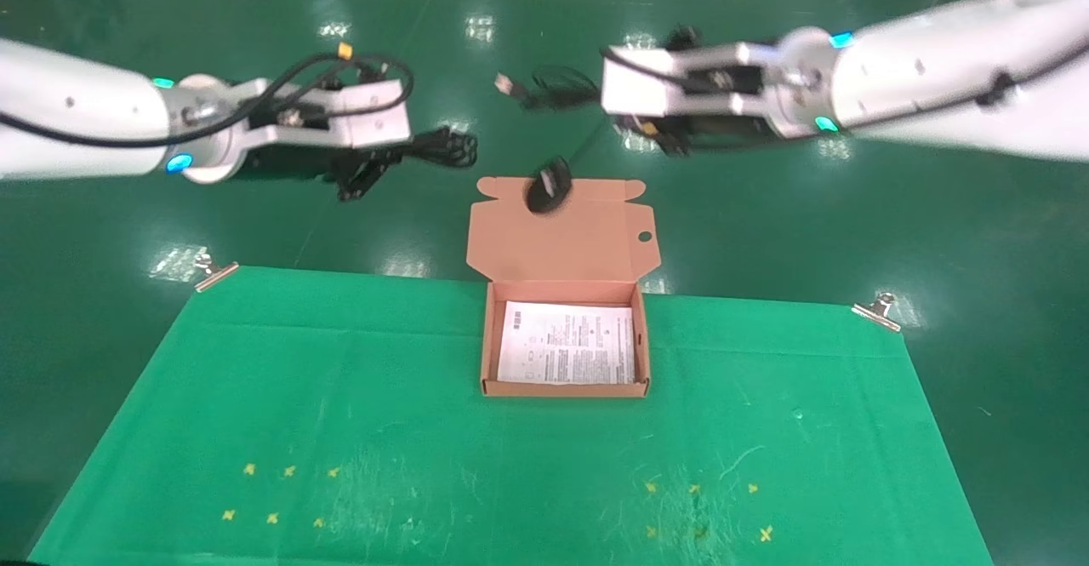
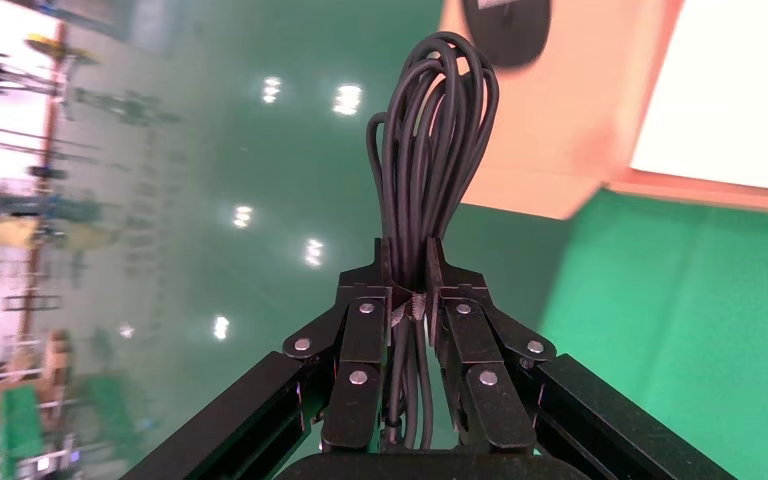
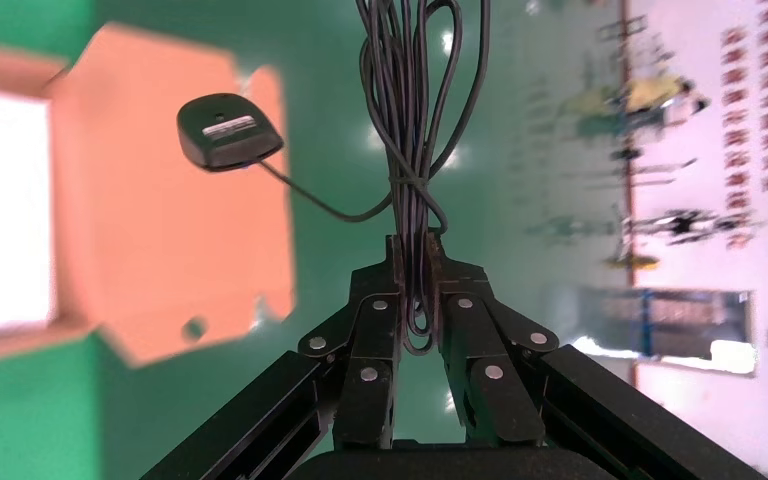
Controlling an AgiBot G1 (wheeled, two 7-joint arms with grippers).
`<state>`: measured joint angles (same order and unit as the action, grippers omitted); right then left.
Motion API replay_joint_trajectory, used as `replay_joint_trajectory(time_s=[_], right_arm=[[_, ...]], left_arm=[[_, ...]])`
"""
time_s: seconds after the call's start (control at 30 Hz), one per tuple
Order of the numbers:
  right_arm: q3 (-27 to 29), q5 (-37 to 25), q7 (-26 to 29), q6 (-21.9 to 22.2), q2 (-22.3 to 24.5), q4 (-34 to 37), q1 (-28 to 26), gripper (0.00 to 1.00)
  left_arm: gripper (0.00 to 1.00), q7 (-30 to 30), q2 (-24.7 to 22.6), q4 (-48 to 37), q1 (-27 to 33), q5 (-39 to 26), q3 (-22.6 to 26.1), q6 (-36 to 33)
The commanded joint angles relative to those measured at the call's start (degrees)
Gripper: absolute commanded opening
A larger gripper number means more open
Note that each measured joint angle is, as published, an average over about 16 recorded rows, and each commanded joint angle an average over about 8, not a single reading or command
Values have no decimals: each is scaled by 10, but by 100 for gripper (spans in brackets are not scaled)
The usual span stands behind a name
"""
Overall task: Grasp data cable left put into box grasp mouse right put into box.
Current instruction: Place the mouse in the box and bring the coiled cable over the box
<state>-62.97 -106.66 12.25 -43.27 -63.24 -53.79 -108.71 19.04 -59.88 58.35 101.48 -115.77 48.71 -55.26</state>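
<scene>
The box [image 1: 565, 351] is shallow orange-brown cardboard, matte, sitting at the far edge of the green cloth on the table [image 1: 340, 430]; its hinged flap lies open toward 12 o'clock, with a round hole near the flap's right edge. A white printed sheet [image 1: 567, 345] lines the bottom.

At about 10 o'clock from the box, the left gripper [image 2: 412, 300] hangs in the air with its fingers [image 2: 358, 335] pinched on the data cable [image 2: 435, 140], a smooth black bundle of long narrow loops (the head view shows it only as a dark tangle under the hand). The left wrist view shows the loops fanning out past the fingertips.

At about 1 o'clock, the right gripper [image 3: 415, 295] has its fingers [image 3: 370, 340] closed on the mouse's thin cord, not its body. The mouse [image 3: 228, 131], a glossy black oval, dangles from the cord above the open flap. The right wrist view shows the cord's loops running through the grip; the head view alone shows the silver USB plug [image 1: 507, 84] sticking out at 11 o'clock.
</scene>
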Motion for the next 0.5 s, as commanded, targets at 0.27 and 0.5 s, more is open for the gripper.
replay_joint_trajectory(time_s=[0.27,0.5], right_arm=[[6,21,-77,20,-51,71,-26,0],[3,32,-76,9,-48,75,-10,0]], left_arm=[[0,17,-12,9,17,-40,1,26],[0,25,-4,10,10,-58,9,19]])
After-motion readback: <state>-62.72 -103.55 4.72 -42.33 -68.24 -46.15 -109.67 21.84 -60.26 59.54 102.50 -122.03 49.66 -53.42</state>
